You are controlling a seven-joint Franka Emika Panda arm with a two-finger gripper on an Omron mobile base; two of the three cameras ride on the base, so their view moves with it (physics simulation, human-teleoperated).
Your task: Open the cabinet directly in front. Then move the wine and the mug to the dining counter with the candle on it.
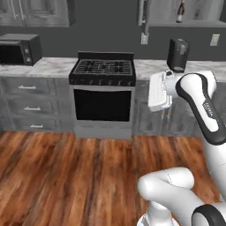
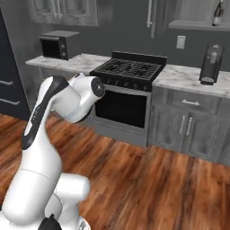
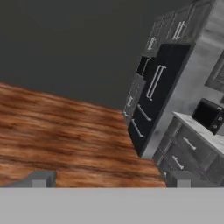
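Grey wood-grain cabinet point(image 1: 176, 13) at one o'clock in the left base view stands open, the wine point(image 1: 180, 12) on its shelf above the coffee machine point(image 1: 178, 54). Right base view: wine point(image 2: 218, 13) at one o'clock, stove point(image 2: 129, 72) centre. Hand view: gripper point(image 3: 111, 178) spread wide and empty over wood floor point(image 3: 57, 131), dark fridge point(image 3: 157, 92) at two o'clock.

You get flat, even rendered light with no clear source and only faint shading under the stove point(image 1: 103, 95). Above the stove, the wall and cabinets go dim and murky. Your hand view is soft, tilted and low-detail, the wood floor point(image 3: 65, 135) streaky.
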